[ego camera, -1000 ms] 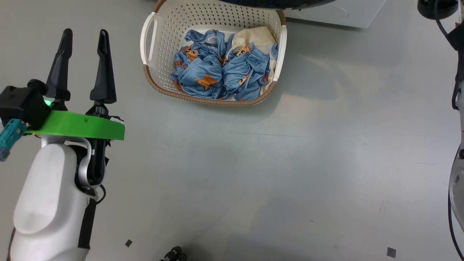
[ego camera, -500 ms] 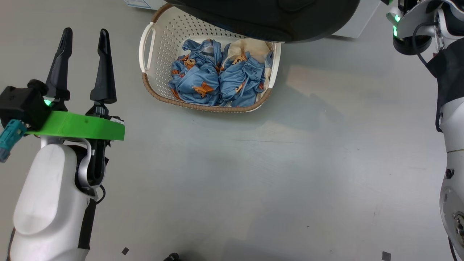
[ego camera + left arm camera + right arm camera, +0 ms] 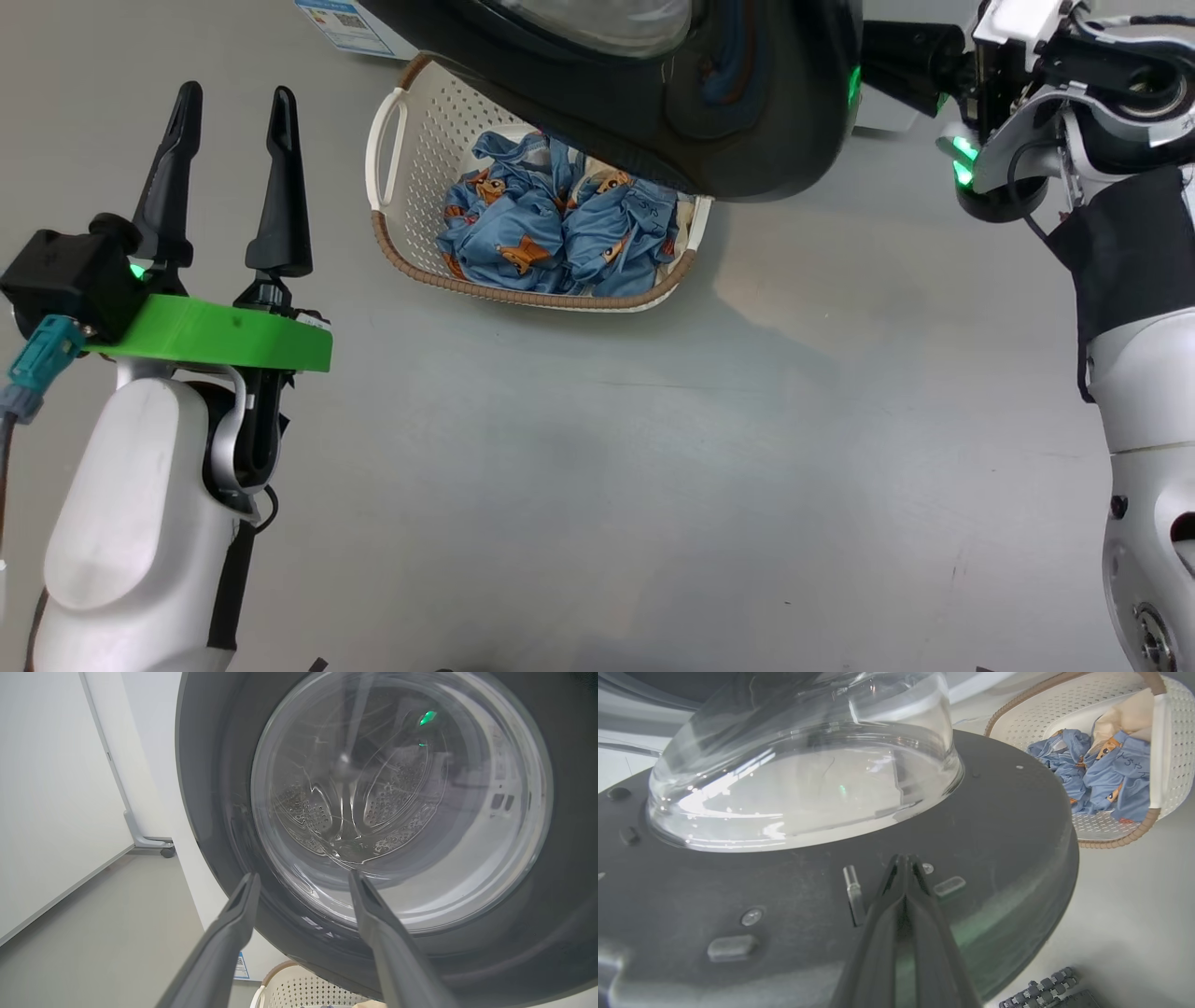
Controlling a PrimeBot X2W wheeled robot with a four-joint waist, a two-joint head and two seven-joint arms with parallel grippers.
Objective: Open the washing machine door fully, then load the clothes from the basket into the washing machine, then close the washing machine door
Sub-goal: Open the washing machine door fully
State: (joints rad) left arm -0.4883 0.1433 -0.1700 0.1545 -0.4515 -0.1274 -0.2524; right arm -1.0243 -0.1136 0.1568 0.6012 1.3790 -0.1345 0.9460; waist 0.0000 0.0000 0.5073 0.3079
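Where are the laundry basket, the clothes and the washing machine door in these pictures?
basket (image 3: 415,168), head view, on its perforated side wall near the handle.
clothes (image 3: 523,238), head view, on the blue fabric lying in the basket.
washing machine door (image 3: 808,765), right wrist view, on its bulging clear glass bowl.

Matt dark plastic door at the right claw, smooth clear glass bowl beyond; perforated plastic basket holding soft cloth clothes

The washing machine door rim is glossy black, the clothes light blue with orange figures, the basket perforated cream-white, brown-rimmed.
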